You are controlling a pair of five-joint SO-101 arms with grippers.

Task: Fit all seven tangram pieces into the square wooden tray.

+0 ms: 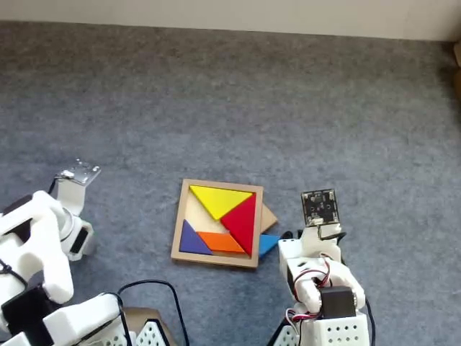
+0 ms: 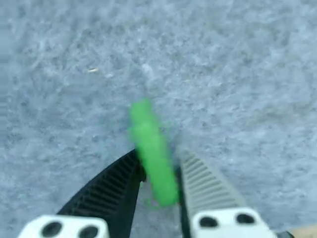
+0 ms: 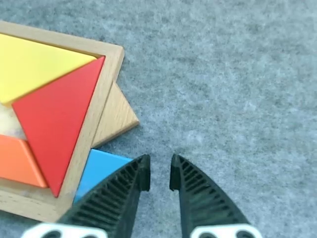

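Left jaws closing on green piece (image 2: 153,158) (carpet (image 2: 237,59) around)

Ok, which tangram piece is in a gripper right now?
None is clamped yet, the green piece is between the left gripper's closing fingers; the rest lie in or beside the tray.

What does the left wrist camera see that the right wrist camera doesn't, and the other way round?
Left wrist view: a green piece between the left gripper's closing fingers, over the carpet. Right wrist view: a corner of the wooden tray holding a yellow piece, a red piece and an orange piece, with a plain wooden piece and a blue piece outside beside its edge; the right gripper is empty, slightly open. Shared: grey carpet and a gripper's two fingers.
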